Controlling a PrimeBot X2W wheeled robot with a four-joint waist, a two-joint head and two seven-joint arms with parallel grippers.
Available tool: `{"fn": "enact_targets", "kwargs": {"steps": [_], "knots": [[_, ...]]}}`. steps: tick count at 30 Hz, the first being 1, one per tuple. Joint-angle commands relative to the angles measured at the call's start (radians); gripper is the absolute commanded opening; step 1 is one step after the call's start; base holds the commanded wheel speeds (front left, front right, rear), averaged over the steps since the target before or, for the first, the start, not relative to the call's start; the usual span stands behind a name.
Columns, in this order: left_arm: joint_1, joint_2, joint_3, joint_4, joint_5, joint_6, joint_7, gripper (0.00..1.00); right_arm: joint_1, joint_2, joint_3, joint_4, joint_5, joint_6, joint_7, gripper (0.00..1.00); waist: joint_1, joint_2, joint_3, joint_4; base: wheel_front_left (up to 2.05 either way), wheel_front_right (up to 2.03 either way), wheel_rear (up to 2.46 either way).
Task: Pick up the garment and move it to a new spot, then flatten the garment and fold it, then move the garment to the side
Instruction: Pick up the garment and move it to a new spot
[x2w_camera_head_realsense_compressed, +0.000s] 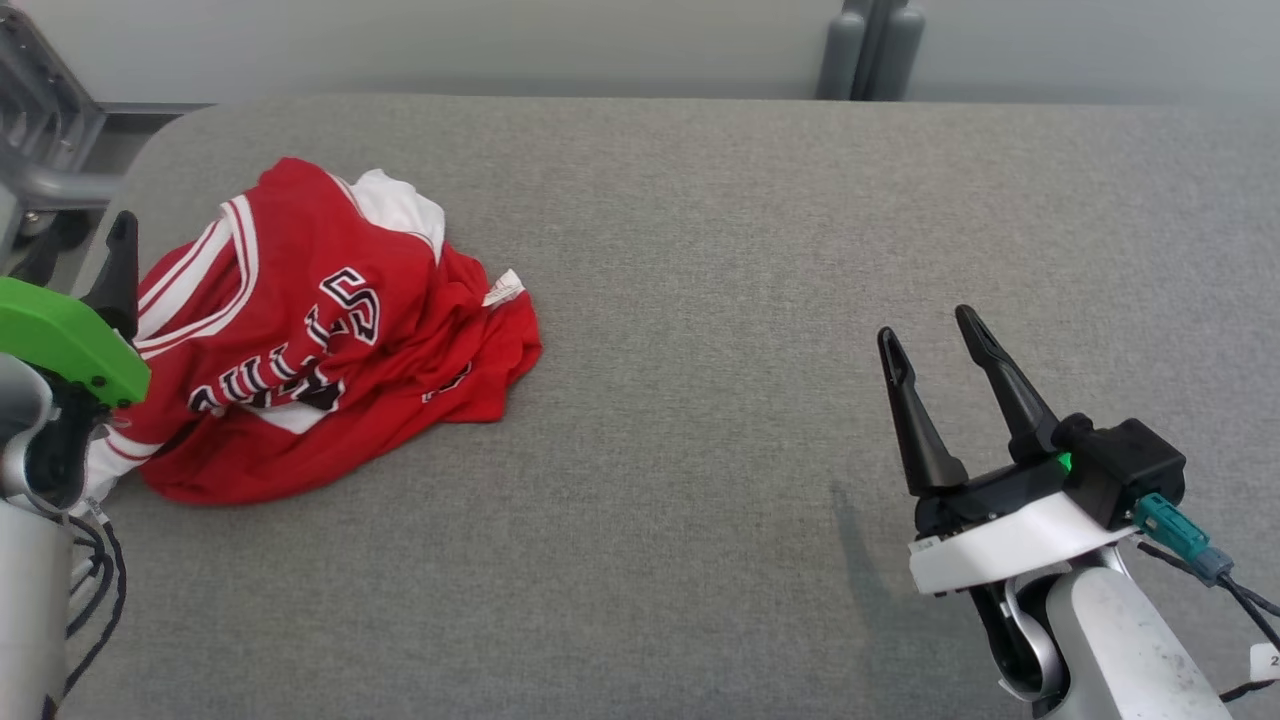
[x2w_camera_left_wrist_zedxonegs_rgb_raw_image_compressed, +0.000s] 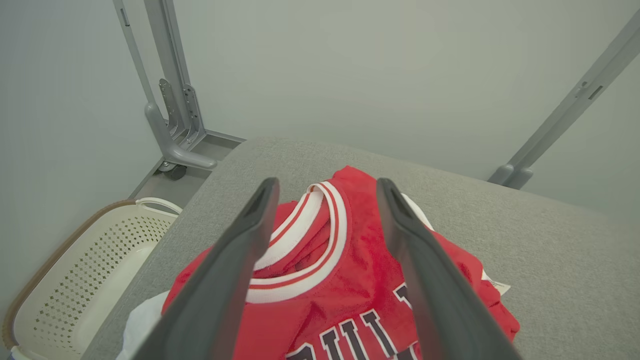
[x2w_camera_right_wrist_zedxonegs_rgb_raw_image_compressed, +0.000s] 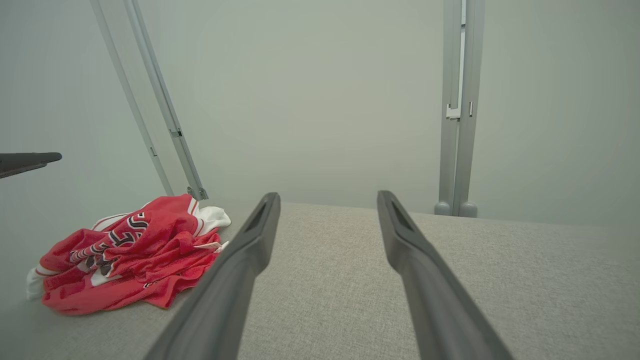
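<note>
The garment (x2w_camera_head_realsense_compressed: 330, 330), a red jersey with white trim, lies crumpled near the left edge of the grey surface (x2w_camera_head_realsense_compressed: 700, 200), toward its far corner. The left gripper (x2w_camera_left_wrist_zedxonegs_rgb_raw_image_compressed: 326, 185) hangs wide open over it and holds nothing. The left wrist view shows the striped collar (x2w_camera_left_wrist_zedxonegs_rgb_raw_image_compressed: 295, 292) between the two fingers, and a white perforated basket (x2w_camera_left_wrist_zedxonegs_rgb_raw_image_compressed: 75, 260) below the left edge. The right gripper (x2w_camera_head_realsense_compressed: 925, 325), also wide open and empty, is above the near right part, well apart from the garment. The right wrist view gives the garment from the side, low and bunched.
</note>
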Motion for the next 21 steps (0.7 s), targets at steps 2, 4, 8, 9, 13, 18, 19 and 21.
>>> {"fn": "enact_targets", "kwargs": {"steps": [2,4,8,9,13,18,19,21], "knots": [[-0.059,0.047,-0.030,0.045,-0.069,0.000,0.050,1.00,-0.029,-0.009,0.007,-0.005,0.000,0.000,0.000,1.00,-0.0001,0.0000,0.070,-0.082,0.00,0.00,0.00],[-0.083,0.074,-0.048,0.077,-0.099,0.000,0.073,1.00,-0.037,-0.012,0.009,-0.009,-0.004,0.000,-0.001,1.00,-0.0001,0.0000,0.089,-0.105,0.00,0.00,0.00],[-0.132,0.106,-0.067,0.142,-0.164,0.000,0.103,1.00,-0.058,-0.015,0.012,-0.016,-0.008,0.000,-0.001,1.00,-0.0001,0.0000,0.129,-0.148,0.00,0.00,0.00],[-0.142,0.111,-0.070,0.159,-0.186,0.000,0.116,1.00,-0.063,-0.015,0.014,-0.017,-0.010,0.000,-0.001,1.00,-0.0001,0.0000,0.139,-0.159,0.00,0.00,0.00],[-0.175,0.144,-0.093,0.231,-0.231,0.000,0.184,1.00,-0.080,-0.013,0.015,-0.024,-0.013,0.000,-0.001,1.00,-0.0001,0.0000,0.175,-0.199,0.00,0.00,0.00],[-0.221,0.187,-0.111,0.326,-0.256,0.000,0.267,1.00,-0.093,-0.007,0.010,-0.033,-0.016,0.000,0.000,1.00,-0.0001,0.0000,0.218,-0.241,0.00,0.00,0.00],[-0.229,0.189,-0.114,0.340,-0.263,0.000,0.280,1.00,-0.096,-0.006,0.009,-0.036,-0.016,0.000,0.000,1.00,-0.0001,0.0000,0.226,-0.247,0.00,0.00,0.00],[-0.244,0.191,-0.118,0.364,-0.276,0.000,0.312,1.00,-0.098,-0.005,0.007,-0.038,-0.017,0.000,-0.001,1.00,-0.0001,0.0000,0.237,-0.257,0.00,0.00,0.00]]}}
